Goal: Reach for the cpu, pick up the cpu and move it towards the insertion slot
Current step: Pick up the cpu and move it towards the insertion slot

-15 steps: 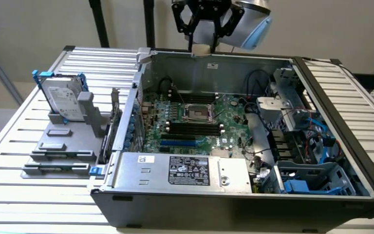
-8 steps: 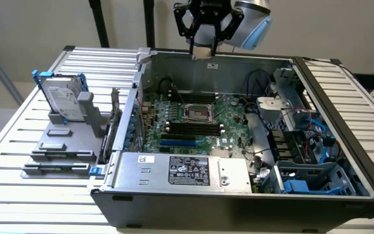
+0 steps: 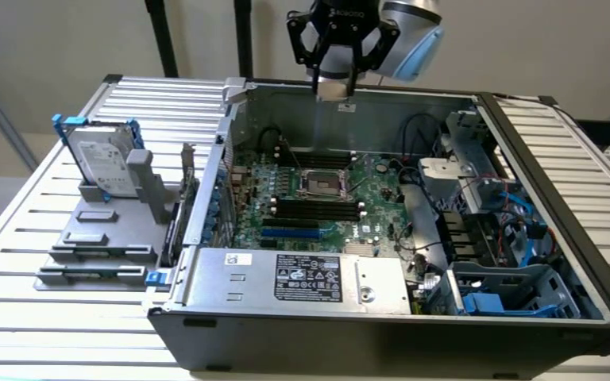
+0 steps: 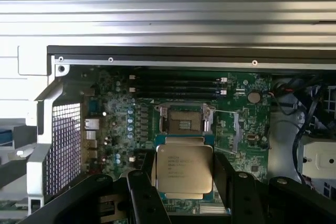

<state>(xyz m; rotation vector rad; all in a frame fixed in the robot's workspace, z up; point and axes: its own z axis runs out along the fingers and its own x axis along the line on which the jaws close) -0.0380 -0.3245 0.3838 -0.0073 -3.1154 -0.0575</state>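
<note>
One gripper (image 3: pixel 336 89) in play here, hanging over the far edge of the open computer case (image 3: pixel 390 317), up above the back wall of the chassis. It's got the cpu (image 4: pixel 184 168) pinched between its two black fingers (image 4: pixel 144 195), one on each side edge of the chip, so the fingers are clamped on it, not gaping. From the wrist view you can read the chip's silvery lid with its faint printed text, held flat and level, green substrate peeking out around the metal top. In the exterior view the chip is just a small pale square at the fingertips.

Down below, the insertion slot (image 3: pixel 322 185) sits roughly mid-motherboard (image 3: pixel 374 198), shiny metal frame around a dark centre, with black memory slots (image 3: pixel 310 210) running along both sides of it. In the wrist view the slot (image 4: pixel 185 120) shows just past the held chip's edge, so the cpu is up in the air near it but clearly apart, not seated or touching.

Outside the case, on the slatted tabletop toward the exterior view's left edge, a hard drive (image 3: pixel 104 163) with blue edges stands upright in a grey holder rack (image 3: pixel 98 238). The silver power supply (image 3: pixel 305 278) with its white label sits along the case's near edge.
</note>
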